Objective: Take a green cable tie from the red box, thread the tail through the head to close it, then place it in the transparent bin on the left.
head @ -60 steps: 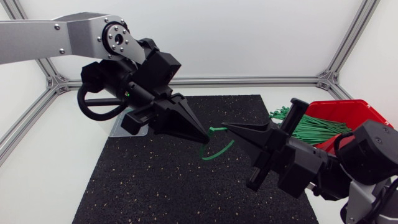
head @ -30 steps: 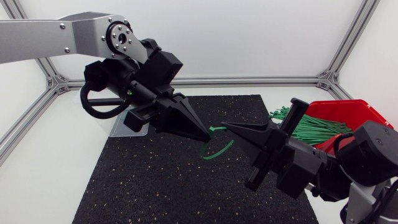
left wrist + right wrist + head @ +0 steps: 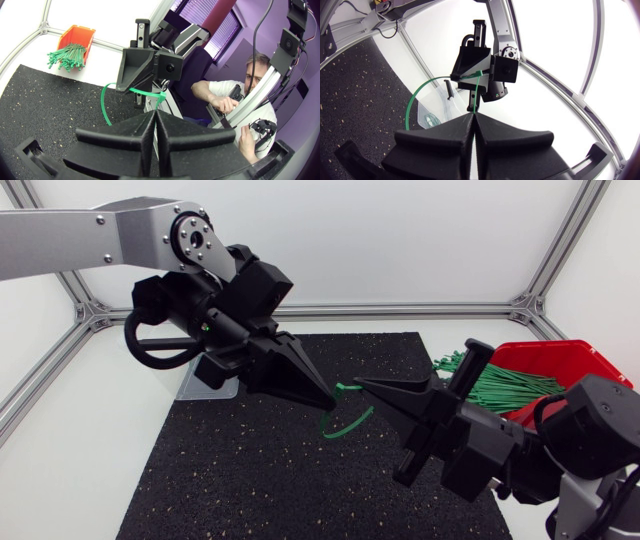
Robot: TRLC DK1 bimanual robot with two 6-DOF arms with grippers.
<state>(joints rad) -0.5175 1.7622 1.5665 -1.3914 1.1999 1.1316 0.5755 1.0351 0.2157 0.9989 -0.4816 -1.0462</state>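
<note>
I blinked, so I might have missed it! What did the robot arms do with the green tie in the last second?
Almost nothing. The right gripper crept slightly toward the left gripper. Both stayed shut on the green cable tie, still looped above the black mat. Nothing was let go, and the red box stayed put.

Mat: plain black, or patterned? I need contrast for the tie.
Black mat with fine pale speckles; it shows best in the head view.
</note>
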